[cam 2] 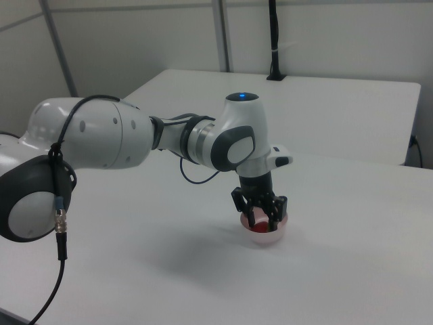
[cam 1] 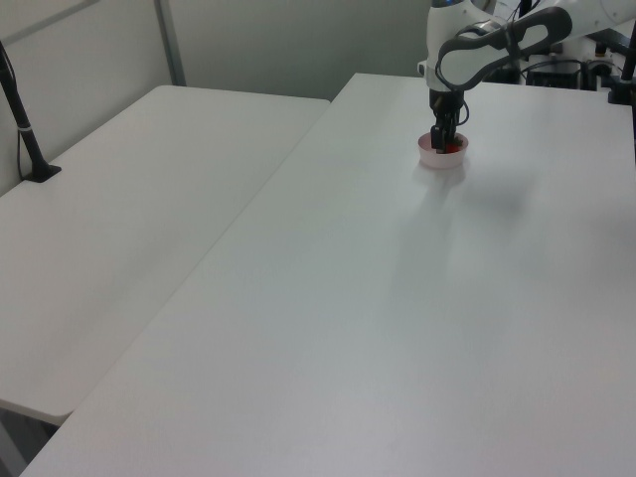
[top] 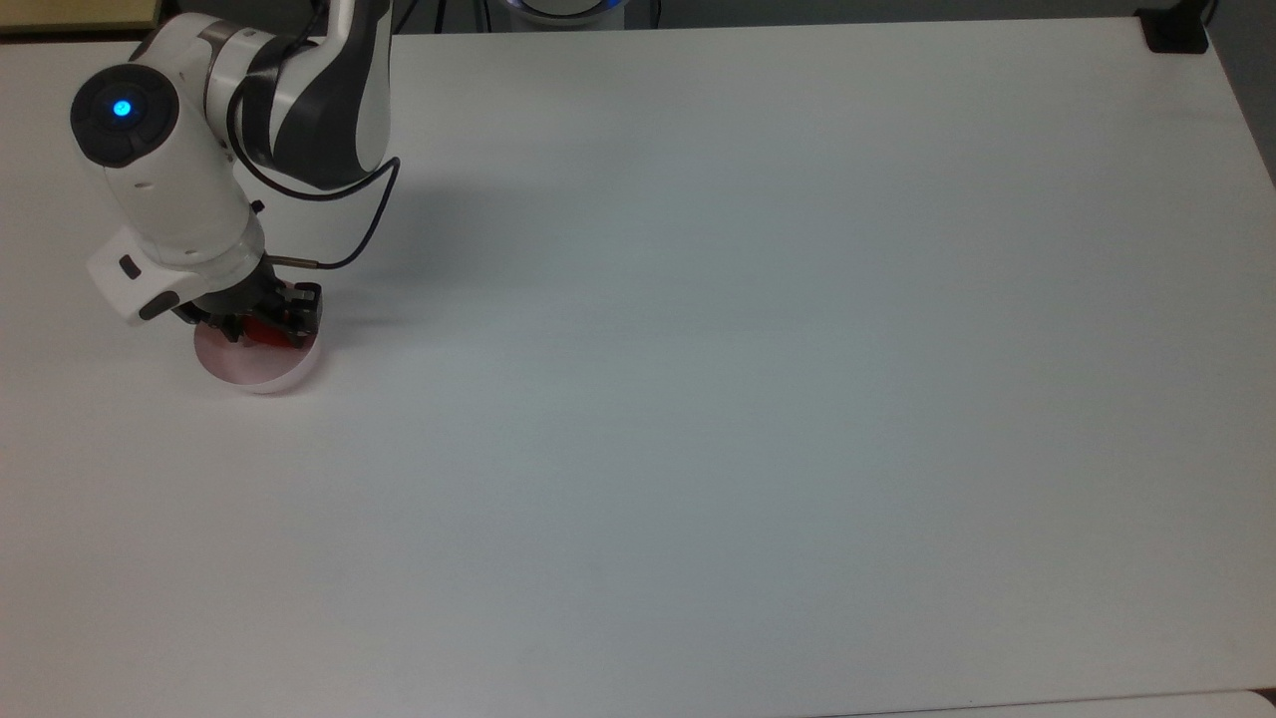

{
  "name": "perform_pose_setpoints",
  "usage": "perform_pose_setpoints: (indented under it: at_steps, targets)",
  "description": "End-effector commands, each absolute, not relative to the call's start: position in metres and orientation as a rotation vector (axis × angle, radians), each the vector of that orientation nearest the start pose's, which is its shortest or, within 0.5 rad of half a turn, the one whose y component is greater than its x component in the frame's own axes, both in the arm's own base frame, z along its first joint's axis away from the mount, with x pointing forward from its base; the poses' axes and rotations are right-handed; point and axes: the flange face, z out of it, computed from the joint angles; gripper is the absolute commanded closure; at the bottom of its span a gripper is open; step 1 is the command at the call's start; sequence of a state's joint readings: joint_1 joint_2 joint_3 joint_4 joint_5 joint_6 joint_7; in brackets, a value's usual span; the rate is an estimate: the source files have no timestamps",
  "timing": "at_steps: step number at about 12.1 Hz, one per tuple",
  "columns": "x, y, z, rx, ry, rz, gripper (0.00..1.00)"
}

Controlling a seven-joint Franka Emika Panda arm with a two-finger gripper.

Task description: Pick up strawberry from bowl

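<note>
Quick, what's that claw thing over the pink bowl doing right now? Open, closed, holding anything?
Tool: down at the bowl, fingers either side of the strawberry; partly open; opening or closing cannot be told.

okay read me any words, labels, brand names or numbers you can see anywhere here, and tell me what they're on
None: no readable text in any view.
The arm carries a round blue light, not a letter or number.
The bowl, strawberry and table are plain, with no markings.
</note>
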State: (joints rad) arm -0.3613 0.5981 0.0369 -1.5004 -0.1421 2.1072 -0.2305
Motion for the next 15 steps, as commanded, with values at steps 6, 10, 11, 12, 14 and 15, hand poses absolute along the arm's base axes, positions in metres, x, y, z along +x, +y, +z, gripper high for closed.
perform_pose_setpoints:
  at_steps: [6,10,11,12,14,15]
  targets:
    - [0.666,-0.242,0.318,-3.259,0.049,0.034,0.48]
    - [0.662,-0.242,0.346,-3.252,0.083,0.038,0.48]
    - [0.66,-0.242,0.355,-3.251,0.087,0.043,0.48]
    - [0.659,-0.241,0.363,-3.252,0.088,0.036,0.48]
    - [0.656,-0.245,0.374,-3.255,0.096,0.012,0.48]
    - [0.656,-0.247,0.37,-3.262,0.089,0.019,0.46]
